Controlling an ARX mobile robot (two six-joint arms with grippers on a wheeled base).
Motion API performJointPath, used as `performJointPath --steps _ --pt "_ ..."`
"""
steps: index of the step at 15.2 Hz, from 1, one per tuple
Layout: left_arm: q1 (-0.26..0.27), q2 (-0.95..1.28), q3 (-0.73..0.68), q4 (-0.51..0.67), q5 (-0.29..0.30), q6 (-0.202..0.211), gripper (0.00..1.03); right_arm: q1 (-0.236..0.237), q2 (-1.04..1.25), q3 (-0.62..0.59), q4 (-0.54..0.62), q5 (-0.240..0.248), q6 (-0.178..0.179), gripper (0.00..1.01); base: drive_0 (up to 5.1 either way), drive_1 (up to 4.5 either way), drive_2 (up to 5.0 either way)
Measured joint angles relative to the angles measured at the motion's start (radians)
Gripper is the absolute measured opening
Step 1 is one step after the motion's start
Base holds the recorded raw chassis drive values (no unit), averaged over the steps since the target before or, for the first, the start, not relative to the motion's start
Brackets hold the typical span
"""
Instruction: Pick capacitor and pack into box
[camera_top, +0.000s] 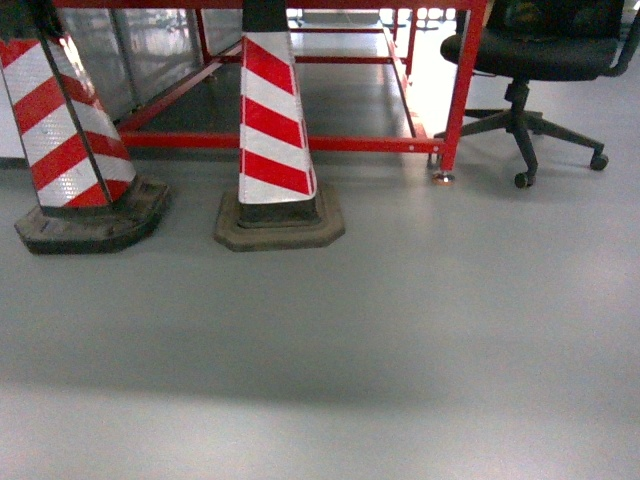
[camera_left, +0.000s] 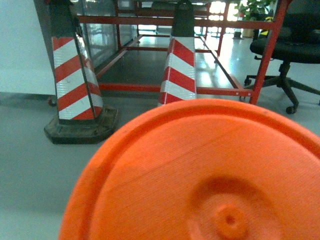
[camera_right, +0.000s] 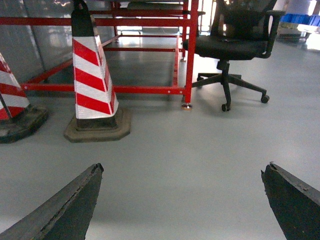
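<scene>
Head view: grey floor (camera_top: 400, 340), two red-and-white striped cones, the left cone (camera_top: 70, 140) and the middle cone (camera_top: 275, 130), both with tops cut off by the frame edge. Red metal frame (camera_top: 300, 143) behind them; black office chair (camera_top: 540, 60) at upper right, seat, base, an armrest and the lower backrest showing. No arm, box or capacitor visible here.

Left wrist view: an orange disc (camera_left: 210, 175) with a raised rim and a small central hole fills the lower frame, hiding the left gripper entirely; cannot tell how its fingers stand. The cones and the frame show above it.

Right wrist view: right gripper (camera_right: 182, 200) with its two dark fingers (camera_right: 70, 205) set wide apart, nothing between them, only floor. Finger bases are cut off. Box not seen in any view; the orange disc is most likely the capacitor.
</scene>
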Motion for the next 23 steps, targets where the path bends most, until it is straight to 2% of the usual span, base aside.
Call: performJointPath --steps 6,23 --pt "0.0 0.0 0.0 0.002 0.0 0.0 0.43 0.0 0.0 0.0 0.005 0.0 0.0 0.98 -5.0 2.5 2.5" --pt "0.0 0.0 0.0 -0.001 0.0 0.0 0.43 0.0 0.0 0.0 0.001 -0.001 0.0 0.98 0.0 0.0 0.0"
